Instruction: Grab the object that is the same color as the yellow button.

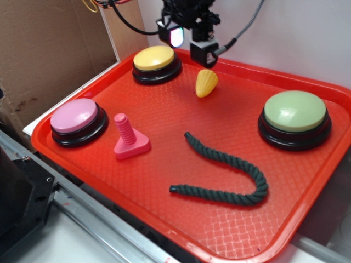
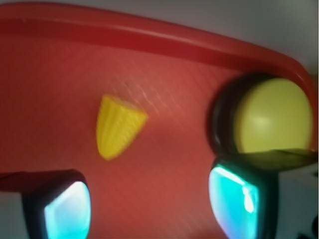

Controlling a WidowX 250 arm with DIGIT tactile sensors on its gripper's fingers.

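Upper centre of tray (image 1: 307, 87), gripper (image 1: 189, 46) hovers open above corn cob (image 1: 206, 83) (light, rigid, ridged); best pinched across wide end.

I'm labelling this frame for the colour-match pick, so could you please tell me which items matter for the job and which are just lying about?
Part of the job:
- yellow toy corn cob, the thing to grab
- yellow button, the colour reference
- end effector, open above the tray

Just lying about:
- pink button
- pale green button
- pink screw toy
- dark green rope
- red tray
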